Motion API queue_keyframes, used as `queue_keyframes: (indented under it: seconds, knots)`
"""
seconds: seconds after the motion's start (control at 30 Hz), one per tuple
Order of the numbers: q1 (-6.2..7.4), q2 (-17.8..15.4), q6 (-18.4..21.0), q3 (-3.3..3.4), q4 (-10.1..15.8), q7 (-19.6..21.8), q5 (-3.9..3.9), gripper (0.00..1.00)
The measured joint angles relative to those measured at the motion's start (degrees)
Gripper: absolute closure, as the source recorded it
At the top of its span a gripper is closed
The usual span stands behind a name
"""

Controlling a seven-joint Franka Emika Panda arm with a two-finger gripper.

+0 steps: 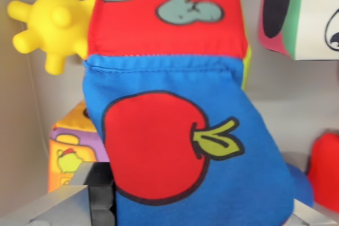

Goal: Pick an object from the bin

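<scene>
- Wrist view is filled mostly by a soft cloth block (185,136), its near face blue with a red apple and green leaf, its upper face red with a grey-green snake shape
- The fingers (204,213) sit at the bottom edge: one grey finger with a black pad at the lower left pressed against the block's side, the other just showing at the lower right corner, so they are clenched on the cloth block
- A yellow spiky ball (53,22) lies at the wrist view's upper left, touching the block's red face
- An orange and purple cube (71,146) sits just behind the left finger
- A white, pink and green cube (302,14) is at upper right, apart from the block
- A red thing (324,170) shows at the right edge, too cropped to identify
- The pale bin floor (296,99) shows between them
</scene>
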State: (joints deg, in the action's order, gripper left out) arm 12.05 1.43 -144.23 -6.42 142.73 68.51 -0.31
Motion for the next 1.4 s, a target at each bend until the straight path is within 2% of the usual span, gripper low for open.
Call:
queue_keyframes:
  seconds: [0.27,0.7,1.03,1.4]
  knots:
    - [0.05,-4.0,5.1,0.00,-1.1,-0.5,0.74,1.00]
    - [0.06,-9.5,13.4,0.00,-3.9,-1.0,1.32,1.00]
    - [0.06,-12.0,18.2,0.07,-6.3,-1.2,1.56,1.00]
    - [0.06,-13.5,21.7,0.16,-8.2,-1.3,1.64,1.00]
